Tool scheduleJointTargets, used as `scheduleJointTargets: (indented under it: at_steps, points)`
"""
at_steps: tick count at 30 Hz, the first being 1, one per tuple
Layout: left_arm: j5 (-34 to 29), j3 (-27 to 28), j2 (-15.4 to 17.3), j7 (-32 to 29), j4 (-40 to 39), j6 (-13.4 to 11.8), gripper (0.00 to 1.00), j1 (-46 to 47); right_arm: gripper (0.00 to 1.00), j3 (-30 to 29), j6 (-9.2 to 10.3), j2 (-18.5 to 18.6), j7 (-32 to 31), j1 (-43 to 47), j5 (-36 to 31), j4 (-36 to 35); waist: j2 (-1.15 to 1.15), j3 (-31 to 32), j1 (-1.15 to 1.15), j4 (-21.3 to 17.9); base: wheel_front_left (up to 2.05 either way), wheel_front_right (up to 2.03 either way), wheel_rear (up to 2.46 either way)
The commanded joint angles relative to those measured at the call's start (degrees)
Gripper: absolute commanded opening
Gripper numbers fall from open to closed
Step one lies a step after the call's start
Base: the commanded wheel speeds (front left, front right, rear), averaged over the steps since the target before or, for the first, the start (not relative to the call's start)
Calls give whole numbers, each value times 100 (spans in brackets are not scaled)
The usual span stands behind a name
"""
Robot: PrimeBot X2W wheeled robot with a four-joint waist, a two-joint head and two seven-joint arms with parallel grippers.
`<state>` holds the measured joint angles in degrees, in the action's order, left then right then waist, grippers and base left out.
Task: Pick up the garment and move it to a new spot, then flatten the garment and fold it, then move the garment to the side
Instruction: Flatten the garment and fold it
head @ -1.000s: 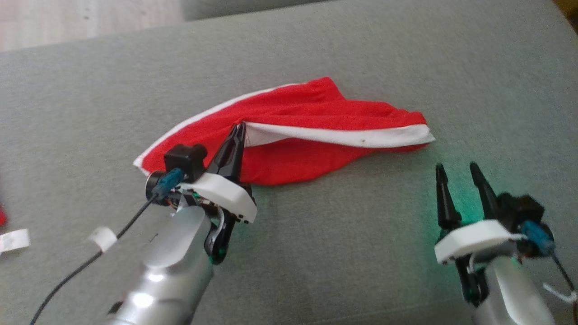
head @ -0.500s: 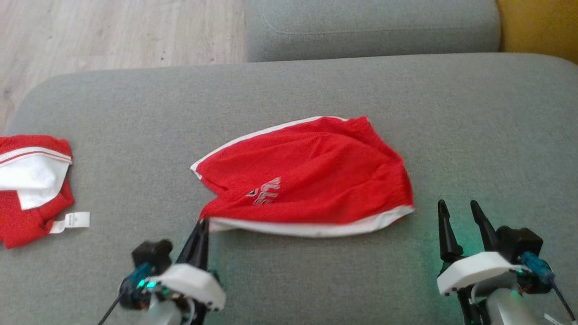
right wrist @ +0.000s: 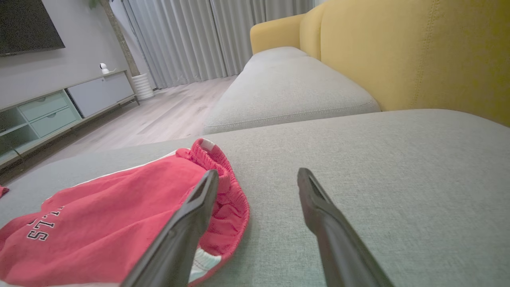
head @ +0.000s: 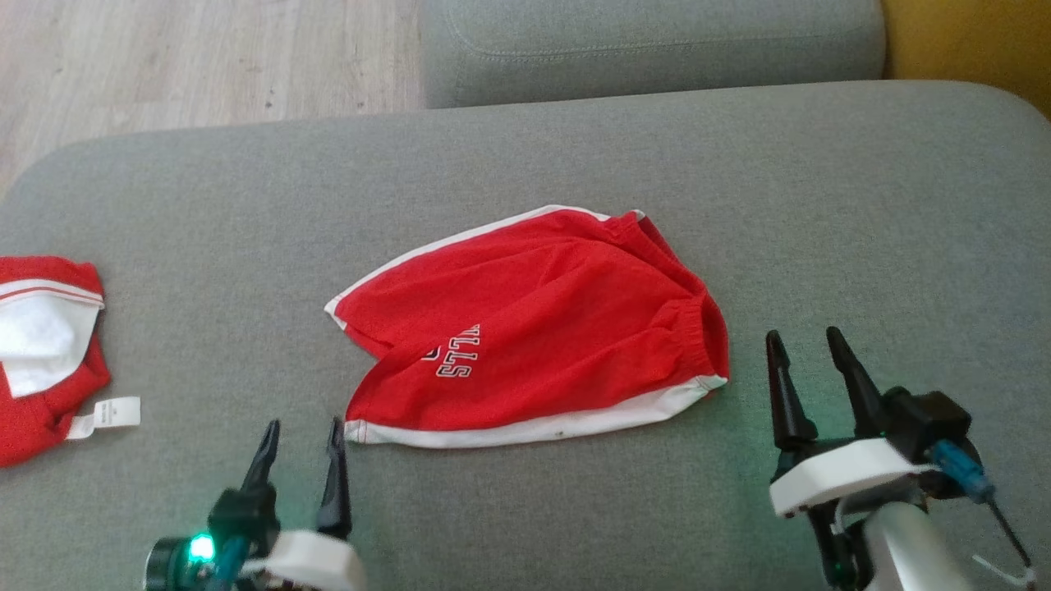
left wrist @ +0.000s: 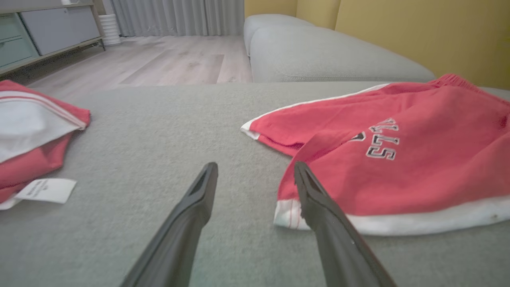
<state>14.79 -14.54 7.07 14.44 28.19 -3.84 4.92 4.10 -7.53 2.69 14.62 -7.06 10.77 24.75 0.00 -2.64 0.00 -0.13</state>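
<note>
The garment (head: 534,336) is a pair of red shorts with white trim and printed letters, lying spread out on the grey sofa cushion (head: 525,148). The left wrist view has the shorts (left wrist: 390,159) at its right, and the right wrist view has the shorts (right wrist: 111,223) at its lower left, elastic waistband nearest the fingers. My left gripper (head: 301,427) stands open just left of the shorts' near left corner, holding nothing. Off the waistband end, my right gripper (head: 805,336) is open and empty.
A second red and white garment (head: 41,345) with a white label (head: 107,413) lies at the cushion's left edge. Another grey cushion (head: 649,41) sits behind, wooden floor (head: 205,57) beyond it. A yellow sofa back (right wrist: 418,52) rises on the right.
My left gripper, shut on the shorts' white-trimmed hem, drew it toward me over the rest, then opened and let go. The head camera shifted. My right gripper stayed open.
</note>
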Motion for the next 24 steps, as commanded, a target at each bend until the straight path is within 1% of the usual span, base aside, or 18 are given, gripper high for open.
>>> scheduleJointTargets:
  at_steps: [1, 7, 12, 15, 20, 24]
  points:
    - [-194, 323, 102, 55, -289, -61, 100, 51, 100, 244, 4, 19, 38, -38, -8, -227, 0, 28, 0, -6, 0, 0, 0]
    - [-534, 727, -59, 55, -496, 6, 100, -389, 100, 535, 4, 19, 38, 80, -153, -91, 0, 136, 0, -20, 0, 0, 0]
    - [-651, 922, -213, 55, -472, 155, 100, -533, 100, 676, 4, 19, 38, 64, -265, 134, 0, 144, 0, -20, 0, 0, 0]
    - [-712, 977, -282, 56, -434, 245, 100, -502, 100, 758, 4, 19, 38, -72, -421, 240, 0, 98, 0, 21, 0, 0, 0]
    - [-778, 983, -348, 56, -368, 347, 100, -407, 100, 838, 4, 20, 38, -398, -779, 606, 0, 2, 0, 123, 0, 0, 0]
    - [-776, 989, -388, 56, -280, 411, 100, -387, 100, 940, 4, 124, 38, -741, -1090, 948, 0, -75, 0, 240, 0, 0, 0]
